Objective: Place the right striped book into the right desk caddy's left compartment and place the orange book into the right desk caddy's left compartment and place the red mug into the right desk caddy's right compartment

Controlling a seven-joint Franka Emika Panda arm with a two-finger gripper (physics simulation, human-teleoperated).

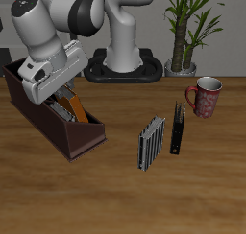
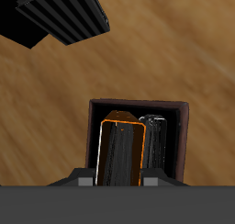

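From the exterior view we find the gripper (image 1: 65, 102) directly over the slanted end of the desk caddy (image 1: 82, 140), with the orange book (image 1: 75, 107) standing tilted between its fingers and partly down inside the long compartment; its long axis runs down into the box, so any further move is a straight drop. The red mug (image 1: 205, 96) stands upright on the table well apart, at about three o'clock from the gripper, handle turned toward the caddy. A striped book (image 1: 151, 142) stands on edge near the table's middle beside a slim black book (image 1: 178, 128). From the wrist view we confirm the orange book (image 2: 121, 152) clamped between the jaws, with a striped book (image 2: 154, 147) already standing just beside it inside the caddy's (image 2: 138, 106) walls; another dark striped object (image 2: 62, 15) lies on the wood beyond. We can read no brand, label or writing in either view.
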